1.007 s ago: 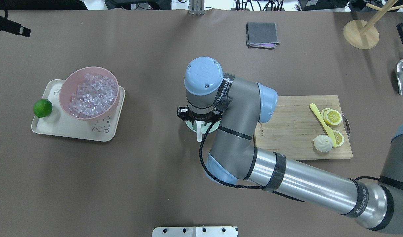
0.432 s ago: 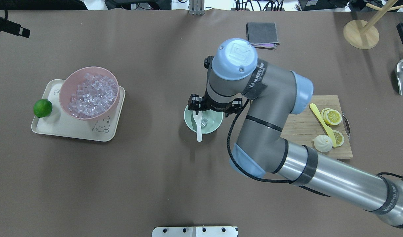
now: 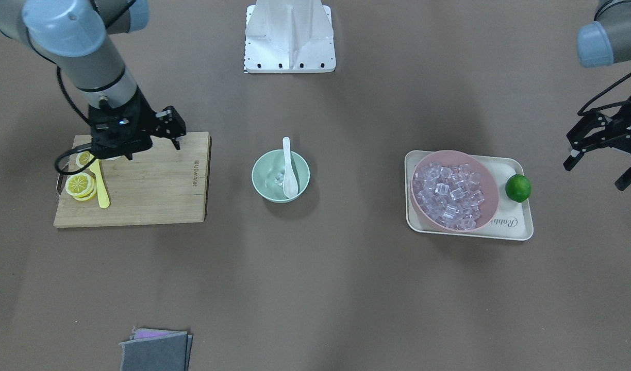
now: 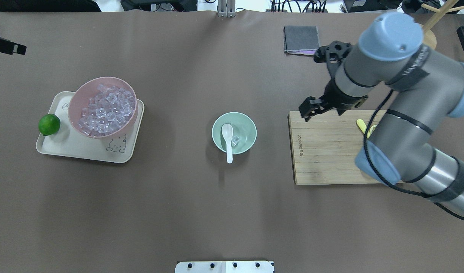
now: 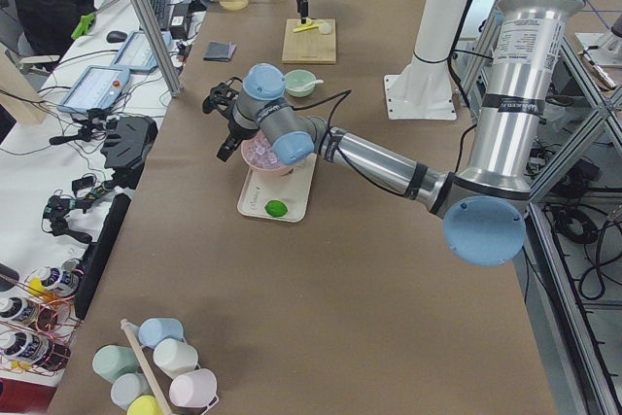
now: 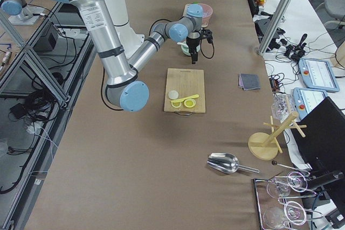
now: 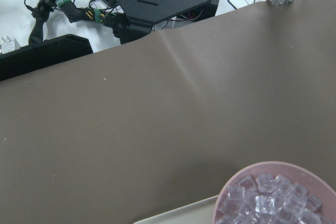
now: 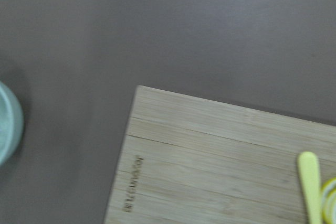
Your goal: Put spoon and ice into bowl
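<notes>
- Nearest the robot's side of the table, the handle of the white spoon stuck out over the near rim of the mint-green bowl. Its long axis ran straight away from the robot, and its scoop lay inside the bowl.
- The bowl stood at mid-table, midway between the two arms. One clear ice cube lay on its floor, just beside the spoon's scoop on the robot's right.
- With spoon and ice both in the bowl, the task looked complete, so any coming move was probably a retreat rather than a grasp.
- Further out, the right gripper hung above the far corner of the wooden cutting board, on the side closest to the bowl. Its fingers were spread and held nothing. The bowl lay well apart from it, toward the robot's left.
- The left gripper was also spread and empty. It hovered past the outer end of the cream tray, near the lime.
- Of the two, the right gripper was nearer the bowl, while the left was nearer the pink bowl heaped with ice cubes, should more ice be wanted.
</notes>
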